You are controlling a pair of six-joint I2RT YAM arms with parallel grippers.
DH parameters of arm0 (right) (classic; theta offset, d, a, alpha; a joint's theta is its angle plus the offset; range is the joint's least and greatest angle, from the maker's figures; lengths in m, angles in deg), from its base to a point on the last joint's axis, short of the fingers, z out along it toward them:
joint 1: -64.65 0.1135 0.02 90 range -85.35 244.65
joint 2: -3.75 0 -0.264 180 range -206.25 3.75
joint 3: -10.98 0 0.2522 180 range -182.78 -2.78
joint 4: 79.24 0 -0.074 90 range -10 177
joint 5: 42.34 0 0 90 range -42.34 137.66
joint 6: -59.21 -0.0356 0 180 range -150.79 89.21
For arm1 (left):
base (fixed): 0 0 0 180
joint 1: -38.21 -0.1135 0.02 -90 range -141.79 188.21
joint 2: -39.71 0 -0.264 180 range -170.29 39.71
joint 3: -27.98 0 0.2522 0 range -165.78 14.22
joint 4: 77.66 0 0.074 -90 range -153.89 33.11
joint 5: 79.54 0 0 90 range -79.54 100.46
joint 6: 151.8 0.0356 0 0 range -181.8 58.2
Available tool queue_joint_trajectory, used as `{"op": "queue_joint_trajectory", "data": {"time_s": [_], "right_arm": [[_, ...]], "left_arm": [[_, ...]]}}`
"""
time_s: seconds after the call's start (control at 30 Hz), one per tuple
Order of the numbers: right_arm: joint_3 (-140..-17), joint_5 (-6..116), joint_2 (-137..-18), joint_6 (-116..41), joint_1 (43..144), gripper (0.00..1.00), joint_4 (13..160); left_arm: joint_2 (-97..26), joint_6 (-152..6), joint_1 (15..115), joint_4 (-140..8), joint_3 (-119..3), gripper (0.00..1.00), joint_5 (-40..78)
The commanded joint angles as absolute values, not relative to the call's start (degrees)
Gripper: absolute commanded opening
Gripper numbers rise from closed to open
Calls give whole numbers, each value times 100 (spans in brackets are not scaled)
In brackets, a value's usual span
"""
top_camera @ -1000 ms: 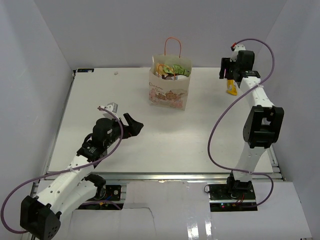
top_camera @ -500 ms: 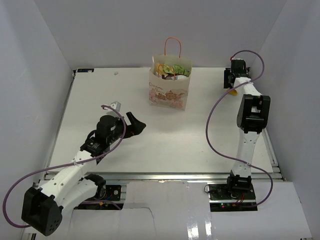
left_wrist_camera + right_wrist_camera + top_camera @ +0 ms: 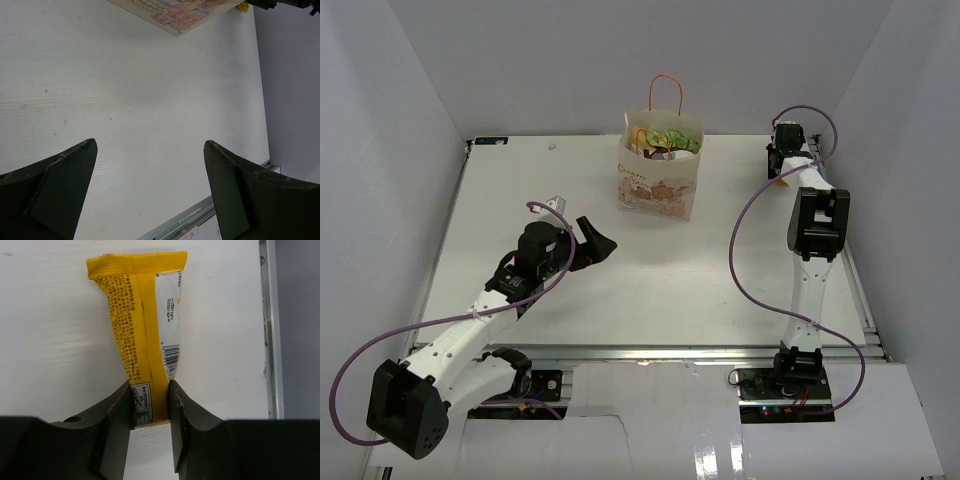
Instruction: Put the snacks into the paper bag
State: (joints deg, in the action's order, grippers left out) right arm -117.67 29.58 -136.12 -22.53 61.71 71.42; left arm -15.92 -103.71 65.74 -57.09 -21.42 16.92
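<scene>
The cream paper bag (image 3: pixel 658 183) with orange loop handles stands upright at the back centre, with green and tan snack packets (image 3: pixel 665 140) showing in its open top. Its printed lower corner shows in the left wrist view (image 3: pixel 180 11). My right gripper (image 3: pixel 150 395) is at the far right of the table, shut on the lower end of a yellow pouch (image 3: pixel 142 335) that lies flat on the white surface. A sliver of that pouch shows in the top view (image 3: pixel 781 172). My left gripper (image 3: pixel 595 243) is open and empty, well above the table, in front and left of the bag.
The white table (image 3: pixel 650 260) is walled at the back and both sides. A metal rail (image 3: pixel 270 340) runs along the table's right edge, close beside the yellow pouch. The table's near edge rail (image 3: pixel 200 215) shows in the left wrist view.
My right arm has folded toward the far right edge and lowered; its gripper has now reached the yellow pouch on the table. My left gripper has crept slightly forward and right.
</scene>
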Motion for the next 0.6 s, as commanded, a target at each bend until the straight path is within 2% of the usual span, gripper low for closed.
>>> {"op": "queue_joint_trajectory", "data": {"time_s": [0.0,0.03,0.13,0.2,0.23,0.37,0.57], "right_arm": [[-11942,3289,-13617,-2200,6157,35,7241],[-11898,3359,-13565,-2191,6131,28,7206],[-11678,3859,-13407,-2139,6043,18,7083],[-11450,4666,-13110,-1998,5973,14,7004],[-11153,5026,-12977,-1736,5903,8,7003],[-10212,7071,-12134,-1216,5700,8,7038],[-8518,9183,-10491,-872,5603,8,7249]], "left_arm": [[-1373,-10469,6563,-5748,-2278,98,1696],[-1320,-10487,6563,-5730,-2252,98,1696],[-1189,-10496,6563,-5686,-2199,98,1652],[-1118,-10505,6554,-5651,-2164,98,1617],[-1065,-10505,6554,-5651,-2146,98,1600],[-855,-10505,6554,-5642,-2041,98,1547],[-643,-10434,6554,-5669,-1900,98,1520]]}}
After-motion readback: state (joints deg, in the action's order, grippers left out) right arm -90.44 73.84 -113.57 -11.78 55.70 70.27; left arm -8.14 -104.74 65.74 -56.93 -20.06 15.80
